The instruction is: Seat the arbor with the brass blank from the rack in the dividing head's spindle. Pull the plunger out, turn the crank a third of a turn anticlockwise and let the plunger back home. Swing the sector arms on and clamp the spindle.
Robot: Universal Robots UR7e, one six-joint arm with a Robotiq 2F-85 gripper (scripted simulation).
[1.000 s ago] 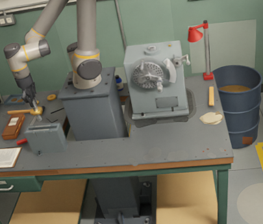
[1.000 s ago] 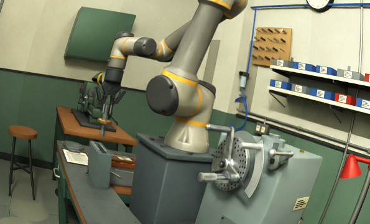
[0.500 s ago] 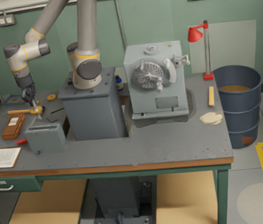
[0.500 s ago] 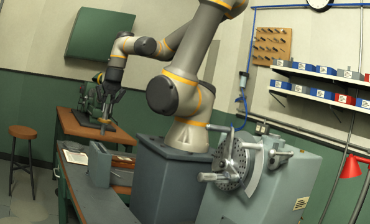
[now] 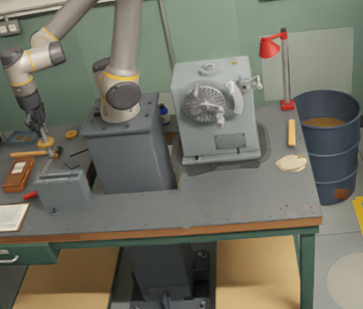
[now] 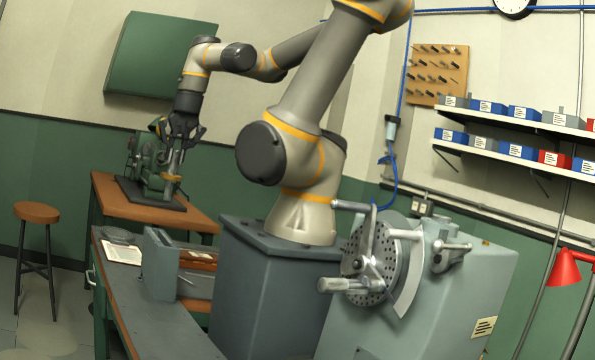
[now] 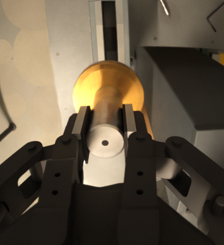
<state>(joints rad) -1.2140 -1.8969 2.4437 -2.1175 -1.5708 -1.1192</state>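
The steel arbor (image 7: 105, 120) with its round brass blank (image 7: 108, 84) hangs upright above the grey rack (image 5: 62, 187) at the bench's left end, clear of the rack's slot (image 7: 109, 30), and my gripper (image 5: 40, 129) is closed around the arbor's upper shank. The brass disc (image 5: 45, 142) sits partway down the shaft (image 6: 171, 176). The dividing head (image 5: 214, 109) stands well to the right past the arm's pedestal, with its perforated index plate, crank and plunger (image 6: 372, 257) facing the bench front. A white sector arm (image 6: 409, 280) lies across the plate's right side.
A blue barrel (image 5: 329, 145) stands off the bench's right end beside a red lamp (image 5: 273, 46). A hammer (image 5: 33, 153), a brown box (image 5: 18, 173), a clipboard (image 5: 2, 216) and hex keys lie around the rack. The arm's grey pedestal (image 5: 127, 145) stands between rack and dividing head.
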